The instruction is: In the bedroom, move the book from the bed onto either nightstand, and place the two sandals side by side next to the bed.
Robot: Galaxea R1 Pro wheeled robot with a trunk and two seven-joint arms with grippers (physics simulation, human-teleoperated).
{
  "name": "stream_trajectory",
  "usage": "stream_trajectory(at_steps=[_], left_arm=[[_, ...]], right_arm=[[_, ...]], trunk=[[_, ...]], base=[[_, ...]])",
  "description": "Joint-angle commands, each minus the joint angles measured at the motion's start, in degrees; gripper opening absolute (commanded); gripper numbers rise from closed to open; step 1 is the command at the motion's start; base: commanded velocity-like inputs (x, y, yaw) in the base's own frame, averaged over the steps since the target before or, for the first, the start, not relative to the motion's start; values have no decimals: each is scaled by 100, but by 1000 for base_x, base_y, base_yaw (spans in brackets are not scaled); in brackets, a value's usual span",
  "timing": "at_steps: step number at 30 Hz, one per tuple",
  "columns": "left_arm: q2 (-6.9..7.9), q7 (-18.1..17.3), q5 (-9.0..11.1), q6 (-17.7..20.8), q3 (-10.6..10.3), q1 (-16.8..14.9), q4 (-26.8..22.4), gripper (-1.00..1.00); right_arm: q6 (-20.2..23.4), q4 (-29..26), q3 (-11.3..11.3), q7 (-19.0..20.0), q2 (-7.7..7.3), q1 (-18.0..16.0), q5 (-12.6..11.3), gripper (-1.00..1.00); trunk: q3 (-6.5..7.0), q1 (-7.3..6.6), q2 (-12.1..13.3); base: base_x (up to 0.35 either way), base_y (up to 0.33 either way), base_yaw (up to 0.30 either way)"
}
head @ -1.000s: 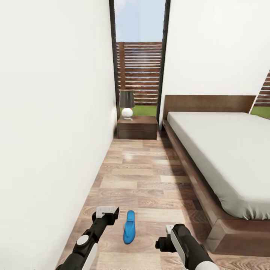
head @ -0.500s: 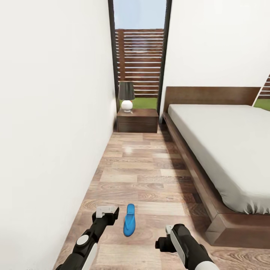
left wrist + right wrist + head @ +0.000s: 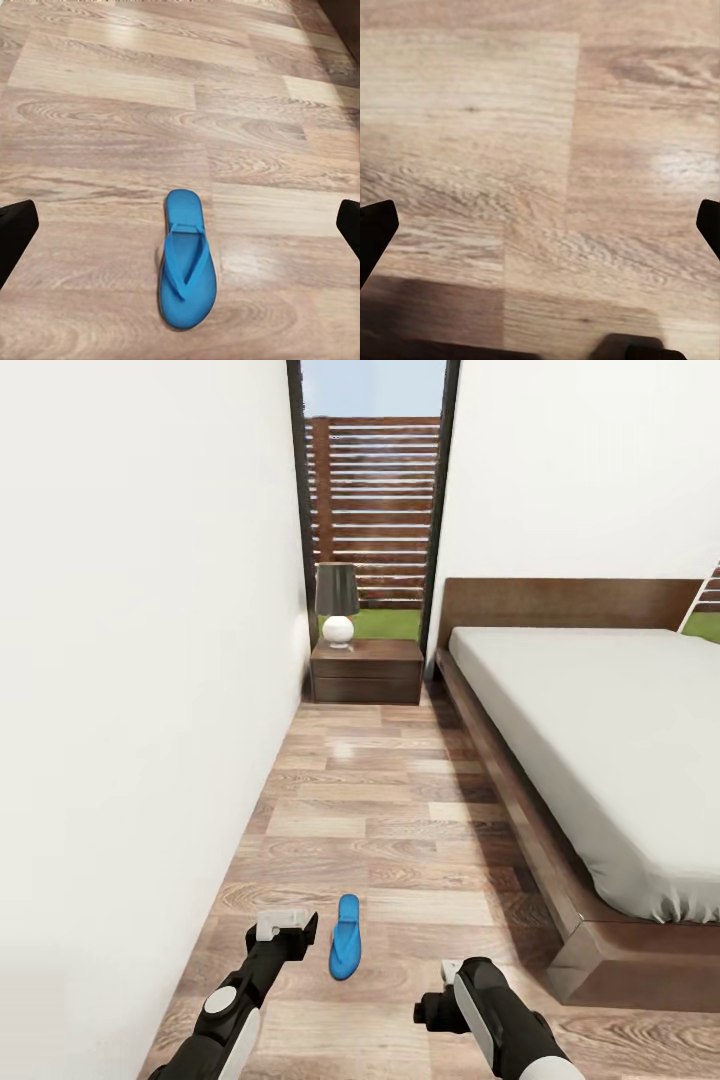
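One bright blue sandal (image 3: 345, 950) lies flat on the wood-plank floor, in the aisle between the white wall and the bed (image 3: 600, 750). My left gripper (image 3: 286, 928) hovers open just left of it. In the left wrist view the sandal (image 3: 186, 270) lies between the two spread fingertips (image 3: 15, 232), below them and untouched. My right gripper (image 3: 442, 992) is open to the sandal's right, over bare floor, with a dark fingertip (image 3: 375, 229) at each side of the right wrist view. A dark-brown nightstand (image 3: 367, 672) stands at the aisle's far end. The book is out of view.
A lamp (image 3: 337, 605) with a dark shade and a white round base sits on the nightstand, in front of a tall window (image 3: 372, 500) showing a slatted fence. The white wall (image 3: 140, 710) bounds the aisle on the left. The bed's wooden base (image 3: 560, 950) juts out on the right.
The whole head view has shifted, so the room sits a little higher in the picture: the camera moved. Both arms hold their pose and the sandal stays where it lay.
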Motion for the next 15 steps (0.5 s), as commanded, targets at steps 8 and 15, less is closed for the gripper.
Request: stream_trajectory(at_steps=[8,15], left_arm=[[5,1,68,41,4,-1,-3,100],[8,-10,64,29,2,-1,0,100]], right_arm=[[26,-3,-7,-2,6,1,-3,100],[26,-2,-4,-2,11,0,-3,100]], trunk=[[-5,-1,-2],[-5,-1,-2]], base=[[90,0,0],[259,0,0]])
